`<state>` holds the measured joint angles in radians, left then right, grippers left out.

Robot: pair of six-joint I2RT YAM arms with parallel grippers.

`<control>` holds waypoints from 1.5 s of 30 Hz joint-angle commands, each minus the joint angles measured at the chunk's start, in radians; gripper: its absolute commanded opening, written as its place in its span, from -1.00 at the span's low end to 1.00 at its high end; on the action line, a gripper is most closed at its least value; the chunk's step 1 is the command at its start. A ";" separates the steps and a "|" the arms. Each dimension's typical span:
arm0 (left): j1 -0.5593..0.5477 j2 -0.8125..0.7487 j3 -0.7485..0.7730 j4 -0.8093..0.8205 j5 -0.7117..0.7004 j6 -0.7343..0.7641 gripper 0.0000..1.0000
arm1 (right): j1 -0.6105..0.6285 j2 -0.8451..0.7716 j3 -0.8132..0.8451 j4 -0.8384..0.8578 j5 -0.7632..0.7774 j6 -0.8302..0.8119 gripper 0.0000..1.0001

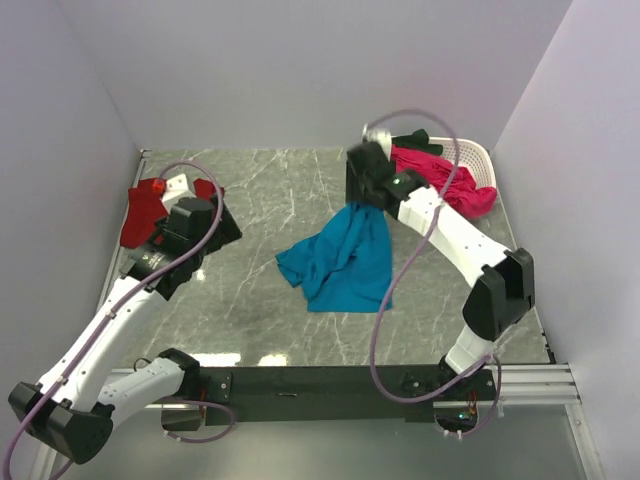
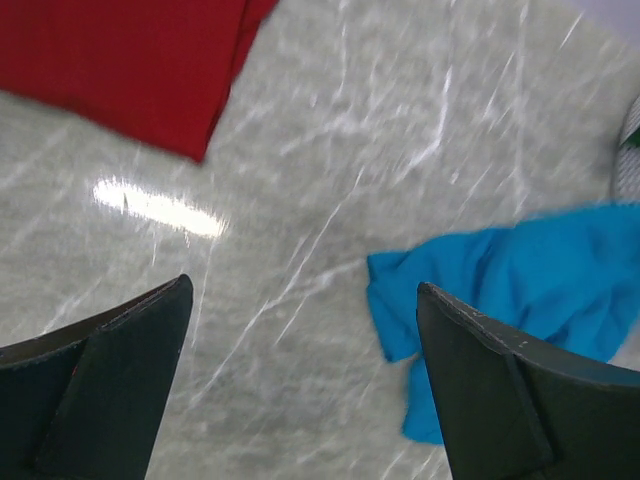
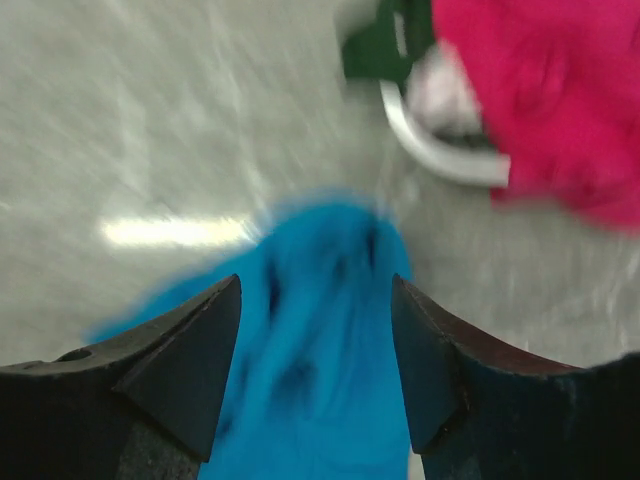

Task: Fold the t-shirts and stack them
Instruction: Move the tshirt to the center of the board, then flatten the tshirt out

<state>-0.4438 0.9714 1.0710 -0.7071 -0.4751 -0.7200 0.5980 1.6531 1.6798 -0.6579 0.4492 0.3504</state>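
**Shirts scattered on marble, both claws released**

Grey marbled table [image 1: 270,190] is seen running wall to wall. The teal-blue t-shirt [image 1: 338,262] is found crumpled near its middle, its far corner drawn up off the table to the right gripper's jaws. At the far right corner the white slatted basket [image 1: 482,158] is parked. The bright pink t-shirt [image 1: 450,185] is heaped in it and spills over the near rim. The dark red t-shirt [image 1: 143,212] is laid at the table's left edge, partly covered by the left arm in the overhead view. The dark green t-shirt [image 1: 412,138] is only glimpsed, a scrap at the basket's far side.

Now the claws. The left gripper [image 2: 303,285] is held above bare table between the red and teal cloth, jaws spread wide, nothing between them. The right gripper [image 3: 315,282] is poised at the teal-blue t-shirt's raised far end, jaws parted. That wrist view is blurred, so contact between fingers and cloth cannot be judged.
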 commanded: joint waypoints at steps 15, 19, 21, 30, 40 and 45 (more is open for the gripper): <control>-0.249 0.291 -0.077 0.233 0.305 0.011 0.94 | 0.040 -0.251 -0.647 0.081 -0.366 0.262 0.31; -0.294 0.400 -0.036 0.264 0.371 0.037 0.93 | 0.042 -0.217 -0.621 0.113 -0.354 0.286 0.29; -0.312 0.455 -0.010 0.276 0.394 0.048 0.92 | 0.040 -0.182 -0.580 0.119 -0.339 0.292 0.29; -0.345 0.605 0.036 0.313 0.484 0.067 0.72 | 0.022 -0.066 -0.485 0.124 -0.288 0.329 0.26; -0.358 0.697 0.069 0.348 0.539 0.073 0.69 | 0.008 0.043 -0.459 0.172 -0.320 0.329 0.24; -0.358 0.736 0.072 0.377 0.564 0.100 0.45 | 0.005 0.108 -0.433 0.165 -0.316 0.320 0.18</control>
<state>-0.7959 1.6844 1.1030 -0.3862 0.0490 -0.6624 0.6079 1.7374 1.1931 -0.5232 0.1204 0.6712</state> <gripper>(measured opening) 0.759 0.603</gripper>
